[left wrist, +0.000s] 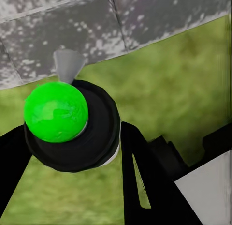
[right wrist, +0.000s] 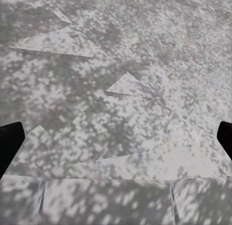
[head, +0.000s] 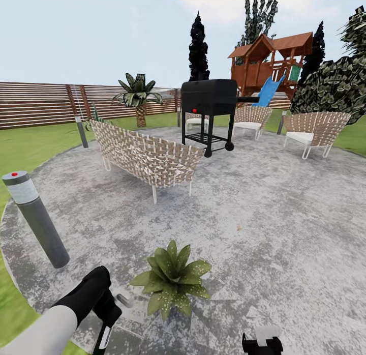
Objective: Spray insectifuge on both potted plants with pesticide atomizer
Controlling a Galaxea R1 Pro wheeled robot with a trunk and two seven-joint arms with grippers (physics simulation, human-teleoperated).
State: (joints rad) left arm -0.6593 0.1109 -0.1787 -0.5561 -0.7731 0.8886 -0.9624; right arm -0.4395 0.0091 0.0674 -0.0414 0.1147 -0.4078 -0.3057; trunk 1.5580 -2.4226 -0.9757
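My left gripper [left wrist: 72, 155] is shut on the pesticide atomizer [left wrist: 72, 123], a round black bottle with a bright green cap and a small grey cone nozzle. In the head view the gripper [head: 108, 324] hangs low at the left, and the grey nozzle [head: 123, 299] points toward a potted plant [head: 173, 281]. This plant is a rosette of pale-speckled green leaves on the paving, and the leaves hide its pot. My right gripper [head: 262, 342] is at the bottom edge, right of the plant. It is open [right wrist: 116, 142] over bare grey paving.
A grey bollard light [head: 35, 217] stands at the left edge of the round paved patch [head: 264, 202]. Farther off are a wicker sofa [head: 147, 156], a black grill [head: 208, 106], wicker chairs [head: 312, 131], a playset and the slatted fence [head: 35, 103]. Lawn borders the paving.
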